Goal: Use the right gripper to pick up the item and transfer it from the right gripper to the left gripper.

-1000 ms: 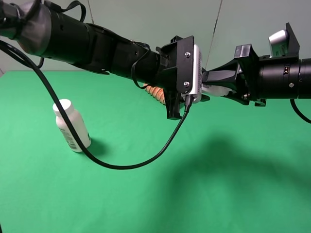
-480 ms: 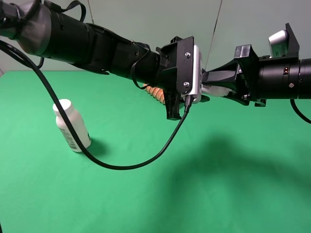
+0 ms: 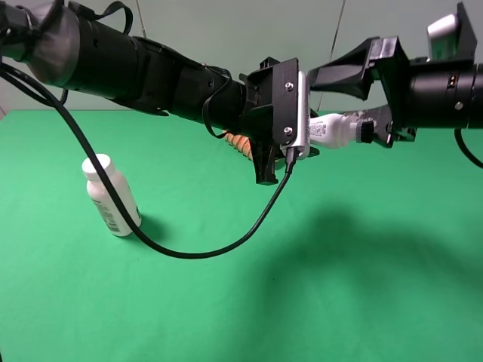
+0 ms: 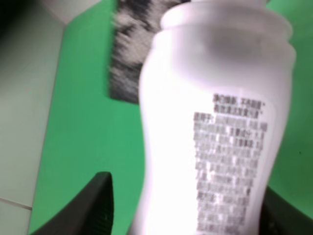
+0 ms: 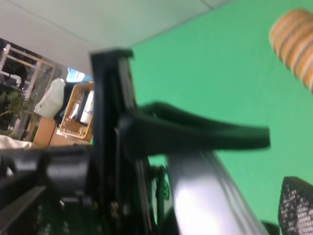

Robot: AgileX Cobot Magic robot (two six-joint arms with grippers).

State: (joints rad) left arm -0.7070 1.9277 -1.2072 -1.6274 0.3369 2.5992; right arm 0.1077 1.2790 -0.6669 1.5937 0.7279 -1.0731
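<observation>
Lifting and opening since the earlier frame, the right tool [image 3: 341,102] is holding its jaws wide apart, the upper one well above the item [image 3: 332,130]. High view: the left tool [image 3: 281,121] is clamping the item's base in mid-air, its black tip pointing toward the right tool. A big bottle [image 3: 112,196] is standing on the green surface [image 3: 339,286]. Left wrist: the item is filling the view between two black jaws. Right wrist: a black jaw is crossing the view, with a roll [image 5: 293,41] lying beyond.

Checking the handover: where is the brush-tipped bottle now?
In the exterior high view, the item is in the air right of centre, held by the left gripper, its black tip between the jaws of the open right gripper.
</observation>
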